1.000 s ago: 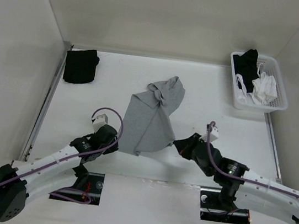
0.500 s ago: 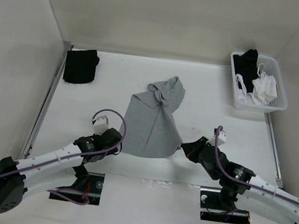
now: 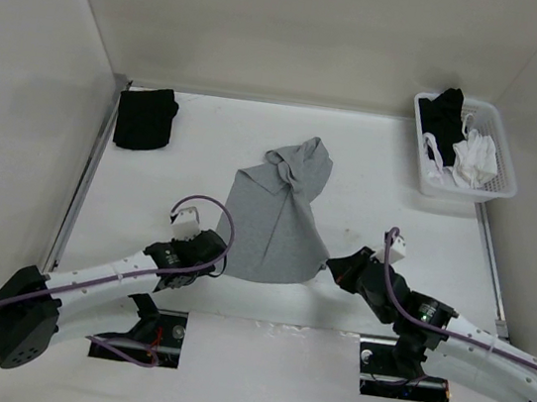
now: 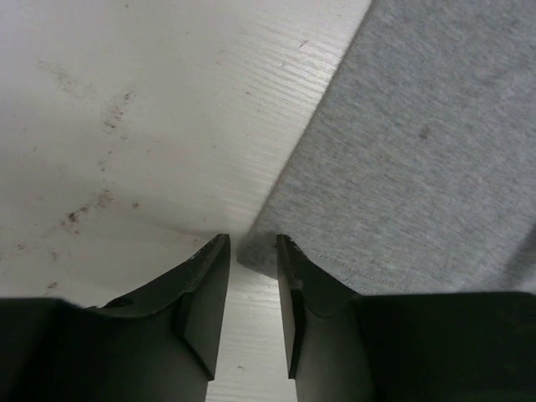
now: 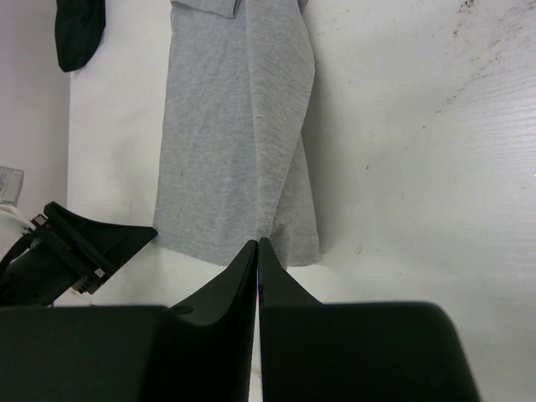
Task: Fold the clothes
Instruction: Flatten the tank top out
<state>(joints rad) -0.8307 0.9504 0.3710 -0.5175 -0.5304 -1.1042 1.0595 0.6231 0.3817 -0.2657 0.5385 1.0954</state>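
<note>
Currently we read this as the spread-flat step before any fold: on the table [image 3: 401,180] the tank top [image 3: 270,226] lies mid-table, long axis running near-to-far and leaning slightly right, hem toward the arm bases, straps bunched at the far end. The left gripper [image 4: 251,241] stands parted at the near-left hem corner, and the right gripper [image 5: 257,244] is pressed together, seemingly pinching the near-right hem. Next, we judge, the near hem corners need lifting with both grippers.

A white table [image 4: 193,59] with faint wood grain spreads ahead of the left gripper [image 4: 251,244], with brown smudges [image 4: 109,113] ahead and to its left. Plain off-white walls [image 3: 303,26] rise beyond and at both sides. A metal rail [image 3: 74,202] edges the table. The light is soft and even.
</note>
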